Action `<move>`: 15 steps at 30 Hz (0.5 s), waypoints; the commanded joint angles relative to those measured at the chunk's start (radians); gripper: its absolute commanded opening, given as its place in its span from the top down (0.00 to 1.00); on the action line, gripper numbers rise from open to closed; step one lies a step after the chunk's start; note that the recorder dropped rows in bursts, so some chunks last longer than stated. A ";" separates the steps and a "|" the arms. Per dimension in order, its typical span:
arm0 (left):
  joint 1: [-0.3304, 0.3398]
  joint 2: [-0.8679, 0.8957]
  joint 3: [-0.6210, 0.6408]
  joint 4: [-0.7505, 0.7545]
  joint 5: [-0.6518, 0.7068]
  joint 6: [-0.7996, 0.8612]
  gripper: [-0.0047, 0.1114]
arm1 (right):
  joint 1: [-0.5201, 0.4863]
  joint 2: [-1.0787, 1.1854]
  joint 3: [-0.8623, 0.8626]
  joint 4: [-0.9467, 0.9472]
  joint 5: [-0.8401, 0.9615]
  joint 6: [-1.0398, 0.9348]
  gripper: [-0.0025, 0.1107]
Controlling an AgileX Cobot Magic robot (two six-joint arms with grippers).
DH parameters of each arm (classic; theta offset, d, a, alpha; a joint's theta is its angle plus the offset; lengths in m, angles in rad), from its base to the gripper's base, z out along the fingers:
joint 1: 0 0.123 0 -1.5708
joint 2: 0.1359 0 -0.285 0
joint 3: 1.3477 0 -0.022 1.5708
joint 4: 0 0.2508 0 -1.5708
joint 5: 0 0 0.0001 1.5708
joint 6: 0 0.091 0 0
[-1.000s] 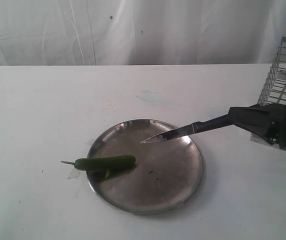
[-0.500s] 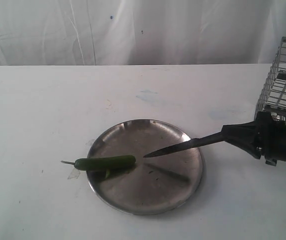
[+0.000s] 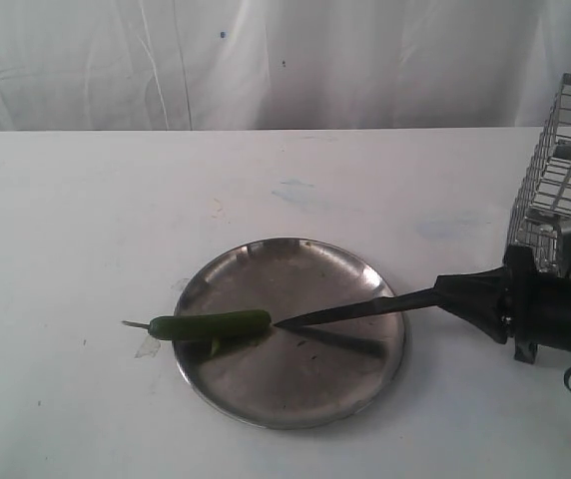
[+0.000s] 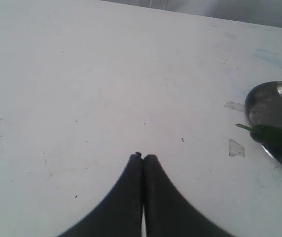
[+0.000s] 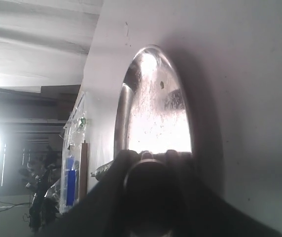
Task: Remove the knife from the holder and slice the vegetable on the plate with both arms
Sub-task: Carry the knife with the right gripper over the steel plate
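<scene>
The round metal plate lies in the middle of the white table. A dark-green vegetable rests across its left rim, stem tip pointing left. My right gripper is shut on the black handle of the knife, whose dark blade reaches left over the plate with its point just right of the vegetable's end. The wire holder stands at the far right behind that arm. In the right wrist view the handle fills the jaws before the plate. My left gripper is shut and holds nothing, over bare table, with the vegetable off to one side.
A white cloth backdrop hangs behind the table. Two scraps of clear tape stick to the table near the plate's rim. The left arm does not show in the exterior view.
My right gripper has carried the knife down and to the left, so the blade's point has dropped from above the plate's middle to just beside the vegetable's right end. The vegetable has not moved.
</scene>
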 commanded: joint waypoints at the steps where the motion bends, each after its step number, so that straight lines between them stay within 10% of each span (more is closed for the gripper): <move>1: -0.008 -0.005 0.001 0.002 -0.005 -0.002 0.96 | 0.002 0.016 -0.005 -0.012 -0.032 -0.027 0.80; 15: -0.008 -0.005 0.001 0.002 -0.005 -0.002 0.96 | -0.002 -0.020 -0.013 -0.012 -0.032 0.035 0.41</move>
